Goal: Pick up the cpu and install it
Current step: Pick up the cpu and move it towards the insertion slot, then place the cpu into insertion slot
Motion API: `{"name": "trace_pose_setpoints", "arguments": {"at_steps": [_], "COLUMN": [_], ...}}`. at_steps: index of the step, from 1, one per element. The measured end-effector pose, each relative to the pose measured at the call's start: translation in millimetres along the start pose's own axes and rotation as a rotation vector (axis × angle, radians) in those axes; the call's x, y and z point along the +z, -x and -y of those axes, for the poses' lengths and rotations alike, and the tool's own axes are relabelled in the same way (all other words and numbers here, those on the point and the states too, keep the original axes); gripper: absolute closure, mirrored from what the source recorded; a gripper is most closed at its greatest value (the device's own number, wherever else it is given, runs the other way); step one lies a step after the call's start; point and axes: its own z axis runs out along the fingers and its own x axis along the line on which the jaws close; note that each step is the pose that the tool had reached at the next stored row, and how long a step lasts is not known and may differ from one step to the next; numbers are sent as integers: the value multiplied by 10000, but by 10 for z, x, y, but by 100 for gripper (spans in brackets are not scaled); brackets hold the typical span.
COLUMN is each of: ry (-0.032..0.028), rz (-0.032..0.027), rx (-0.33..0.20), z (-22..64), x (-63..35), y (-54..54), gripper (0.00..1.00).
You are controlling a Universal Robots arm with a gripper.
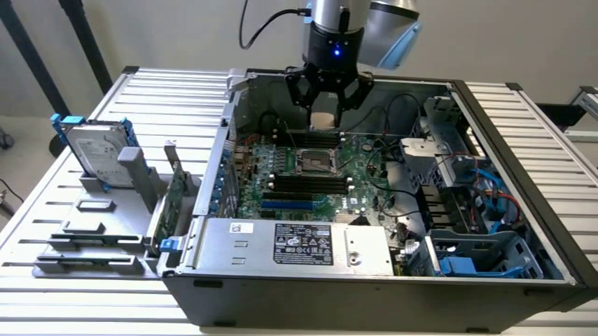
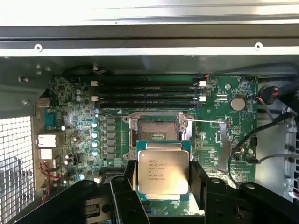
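Note:
The cpu (image 2: 163, 171) is a small square chip with a dull silver top and printed text, held flat between the black fingers (image 2: 198, 179) of my gripper (image 2: 163, 175). In the exterior view the gripper (image 1: 324, 119) hangs over the open computer case with the pale cpu (image 1: 323, 120) between its fingertips. Below and a little in front of it lies the empty cpu socket (image 1: 316, 162) on the green motherboard (image 1: 355, 182). The wrist view has the open socket (image 2: 156, 128) just beyond the held chip.
Black memory slots (image 2: 147, 93) run beside the socket. A grey power supply box (image 1: 294, 245) with a black label sits at the case front. Cables and drive bays (image 1: 467, 203) fill the exterior view's right. A hard drive (image 1: 94, 150) stands in a holder outside the case.

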Motion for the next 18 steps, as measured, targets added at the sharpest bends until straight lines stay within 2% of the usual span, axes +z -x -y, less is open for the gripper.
{"name": "trace_pose_setpoints", "arguments": {"at_steps": [7,18], "ry": [-1,-27], "rz": [-1,0], "rx": [-1,0], "z": [-11,-11], "x": [126,131], "y": [0,-1], "gripper": [45,45]}}
